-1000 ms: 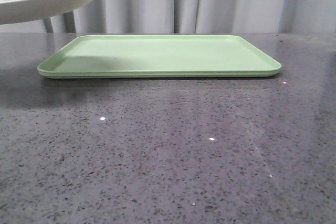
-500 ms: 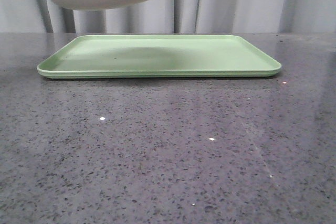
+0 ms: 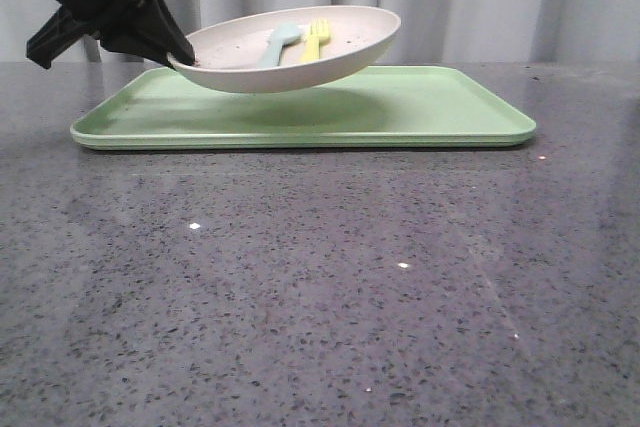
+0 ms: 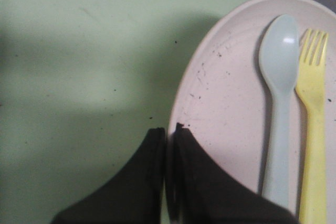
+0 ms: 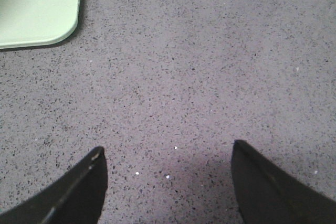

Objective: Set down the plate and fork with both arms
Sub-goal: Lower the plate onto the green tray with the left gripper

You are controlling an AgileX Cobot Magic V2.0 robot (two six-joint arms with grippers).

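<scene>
We see the plate [image 3: 300, 47] held in the air above the left half of the tray [image 3: 420, 107], tilted so that its far right edge rides higher than the gripped edge, with its shadow falling on the tray beneath it and a gap showing between the two. Inside the plate lie the fork [image 3: 314, 39] and a pale blue spoon [image 3: 280, 45], side by side and just beside each other, the fork on the right. The left pincer [image 3: 180, 55] is pinching the plate's left rim, one finger above the rim and one below, as the left wrist view confirms [image 4: 168, 132]. The tray rests on the speckled grey counter [image 3: 320, 287]. Our right pincer [image 5: 168, 182] hangs spread wide over bare counter, near one corner of the tray [image 5: 37, 9], gripping nothing.
</scene>
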